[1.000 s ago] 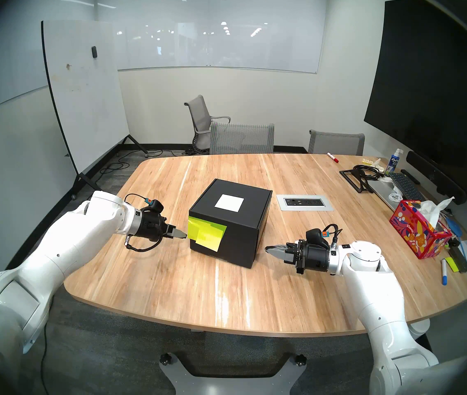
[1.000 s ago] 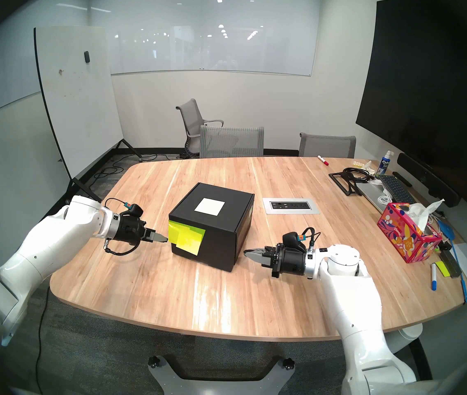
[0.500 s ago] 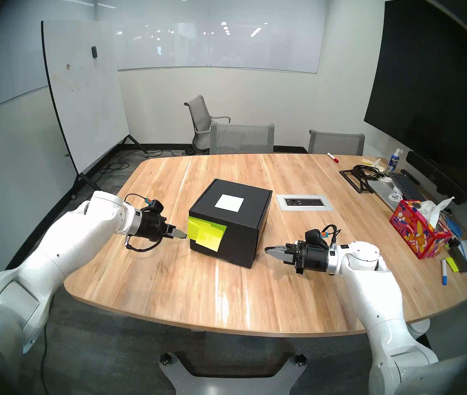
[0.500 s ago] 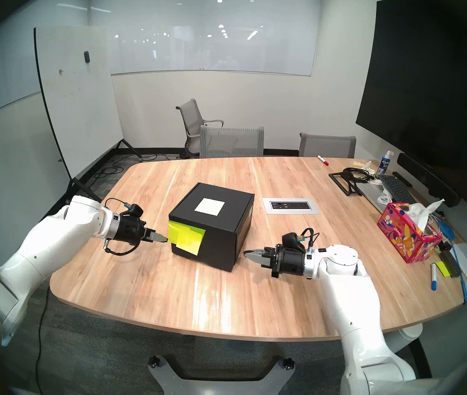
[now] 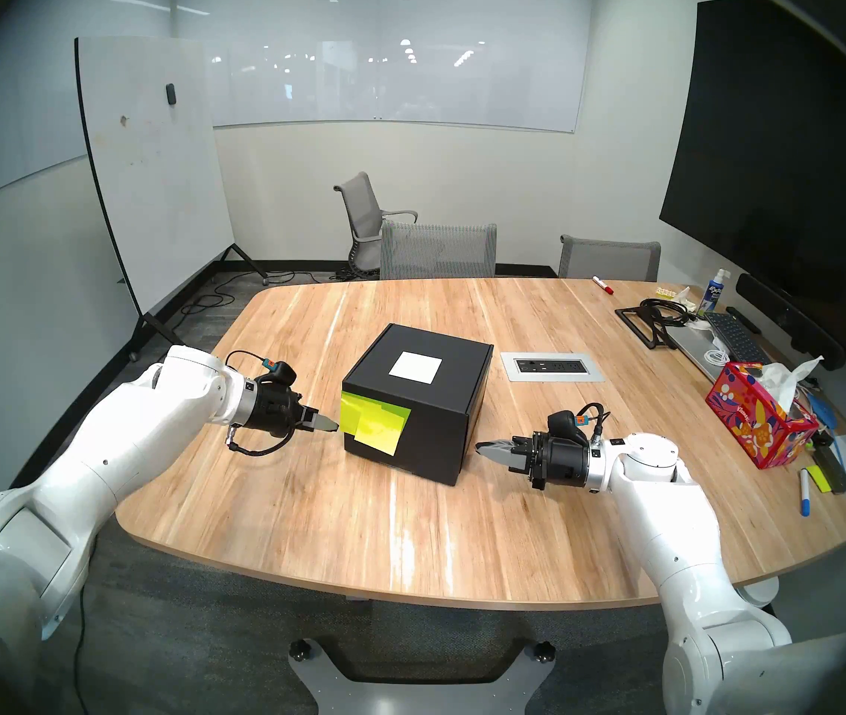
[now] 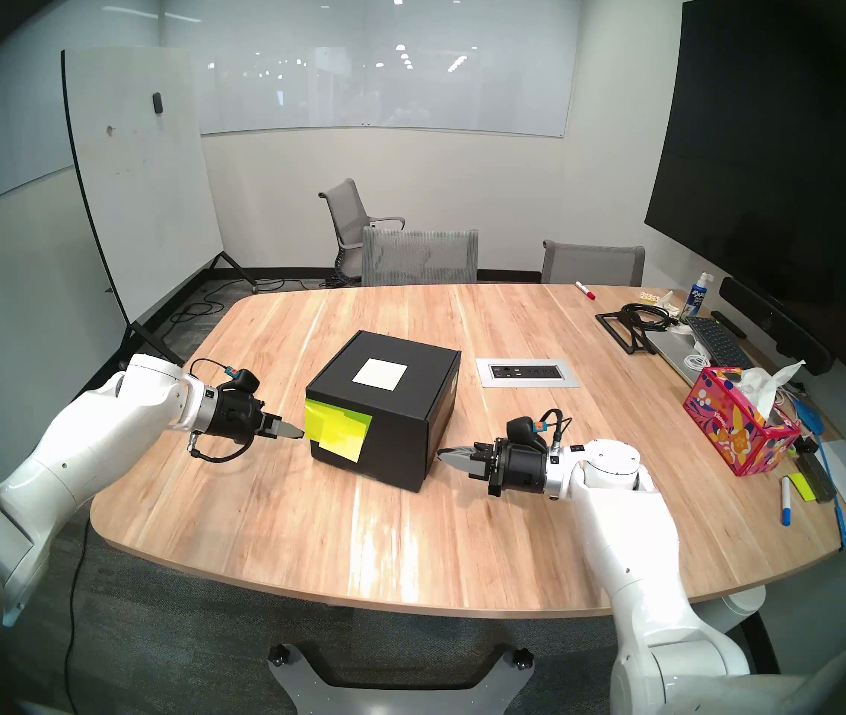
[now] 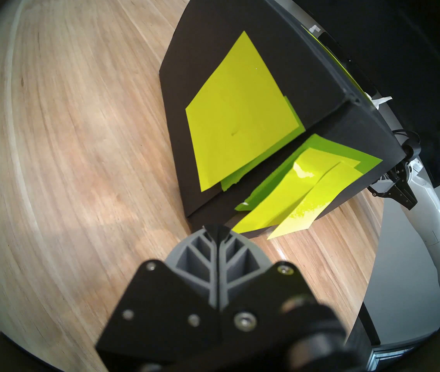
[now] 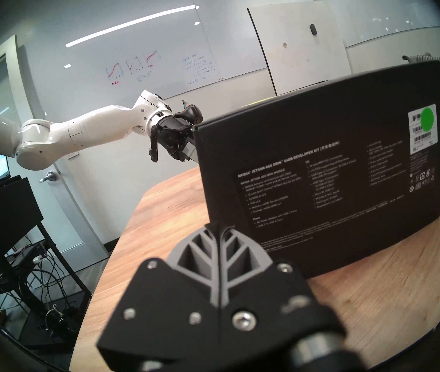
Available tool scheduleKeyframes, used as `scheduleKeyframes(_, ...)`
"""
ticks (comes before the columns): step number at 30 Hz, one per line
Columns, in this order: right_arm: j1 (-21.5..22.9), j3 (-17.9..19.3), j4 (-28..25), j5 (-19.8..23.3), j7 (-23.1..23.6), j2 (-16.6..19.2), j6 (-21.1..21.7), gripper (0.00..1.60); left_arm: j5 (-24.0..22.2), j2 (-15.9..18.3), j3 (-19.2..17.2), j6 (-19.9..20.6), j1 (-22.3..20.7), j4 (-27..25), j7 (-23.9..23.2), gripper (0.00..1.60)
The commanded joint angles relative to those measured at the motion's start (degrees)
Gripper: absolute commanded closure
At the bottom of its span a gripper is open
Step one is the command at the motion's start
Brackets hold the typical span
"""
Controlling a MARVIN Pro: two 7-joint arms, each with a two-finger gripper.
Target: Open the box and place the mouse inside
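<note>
Item: black cardboard box (image 5: 418,412), closed, standing near the middle of the wooden table (image 5: 410,533), white square label (image 5: 416,367) on its lid, yellow-green sticky notes (image 5: 374,426) over the front corner where the flap meets the side. Condition: lid down flat, no gap showing from the head views; opening not yet begun, as far as I can judge. Item: left gripper (image 5: 332,426), fingers pressed together, empty, tip just beside the sticky-noted corner of the box; whether it touches the notes cannot be told. Item: right gripper (image 5: 483,448), fingers likewise pressed together, holding nothing, pointing level at the printed side panel of the box, near its lower front edge but apart from it. Item: mouse, not found in any view; its place cannot be told. Sundry on the right side of the table, well apart from the box: red floral tissue box (image 5: 761,422), keyboard (image 5: 735,337), spray bottle (image 5: 715,293), markers, a recessed power outlet panel (image 5: 552,366). Tally: nothing of the task completed; remaining are lifting the flap, fetching the mouse and setting it inside.
</note>
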Motion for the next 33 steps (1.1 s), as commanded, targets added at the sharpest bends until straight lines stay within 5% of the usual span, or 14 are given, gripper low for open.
scheduleKeyframes(1,3.2,0.0,1.6,1.3,1.3,-1.3,-0.9,1.6,-0.2,-0.1,-0.4,0.1,-1.0,-0.7,-0.1,1.6)
scheduleKeyframes(33,4.4,0.0,7.6,3.9,1.4,-3.5,-2.4,1.6,-0.2,-0.1,-0.4,0.1,-1.0,-0.7,-0.1,1.6)
